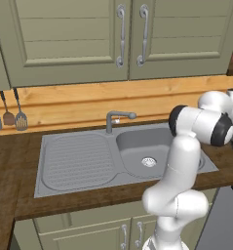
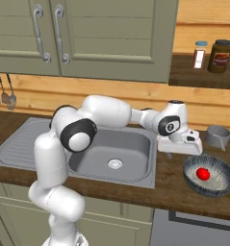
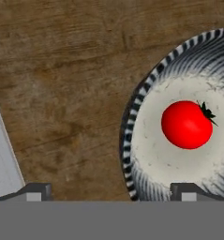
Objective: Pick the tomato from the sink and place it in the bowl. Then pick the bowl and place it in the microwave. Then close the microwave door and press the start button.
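The red tomato (image 2: 202, 173) (image 3: 186, 124) lies in the pale inside of the dark ribbed bowl (image 2: 223, 186) (image 3: 131, 140), which stands on the wooden counter right of the sink (image 1: 79, 161) (image 2: 131, 144). My gripper (image 2: 180, 150) (image 3: 111, 192) hovers above the counter between the sink's right edge and the bowl, a little left of the bowl. It is open with nothing between its fingers; one fingertip (image 3: 188, 191) stands over the bowl's rim. The sink basin holds nothing but its drain. The microwave and its door are out of view.
A small grey metal pot (image 2: 217, 137) sits behind the bowl. Two jars (image 2: 220, 55) stand on a shelf above it. The curved faucet (image 1: 119, 117) rises behind the basin, utensils (image 1: 9, 115) hang at the far left, and cabinet doors (image 1: 79, 34) are overhead.
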Robot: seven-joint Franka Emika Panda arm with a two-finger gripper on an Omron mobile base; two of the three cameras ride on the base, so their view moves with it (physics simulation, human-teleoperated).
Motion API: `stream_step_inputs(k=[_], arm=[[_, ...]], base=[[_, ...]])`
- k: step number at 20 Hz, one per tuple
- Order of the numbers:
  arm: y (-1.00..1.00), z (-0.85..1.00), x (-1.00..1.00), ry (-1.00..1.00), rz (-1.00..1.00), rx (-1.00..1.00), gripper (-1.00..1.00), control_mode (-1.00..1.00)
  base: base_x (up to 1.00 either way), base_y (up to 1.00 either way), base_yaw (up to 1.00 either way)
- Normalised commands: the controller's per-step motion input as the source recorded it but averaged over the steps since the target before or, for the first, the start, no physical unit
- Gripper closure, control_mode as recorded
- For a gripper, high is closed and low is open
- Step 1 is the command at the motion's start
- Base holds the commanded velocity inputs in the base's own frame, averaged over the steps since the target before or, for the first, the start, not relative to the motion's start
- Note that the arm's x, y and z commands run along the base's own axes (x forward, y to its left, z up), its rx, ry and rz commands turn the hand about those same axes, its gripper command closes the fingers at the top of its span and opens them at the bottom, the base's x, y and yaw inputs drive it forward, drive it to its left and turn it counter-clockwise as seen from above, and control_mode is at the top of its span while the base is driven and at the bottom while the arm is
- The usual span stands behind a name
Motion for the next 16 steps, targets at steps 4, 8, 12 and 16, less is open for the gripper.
stream_step_inputs(k=[4, 8, 12, 16], arm=[[-0.34, -0.14, 0.04, 0.00, 0.01, 0.06, -1.00, -1.00], [-0.14, -0.21, 0.04, 0.00, 0.00, 0.02, -1.00, -1.00], [-0.04, -0.25, 0.09, 0.00, 0.00, 0.00, -1.00, -1.00], [-0.06, -0.31, 0.02, 0.00, 0.00, 0.00, -1.00, -1.00]], base=[[0.00, 0.00, 0.00], [0.00, 0.00, 0.00], [0.00, 0.00, 0.00], [0.00, 0.00, 0.00]])
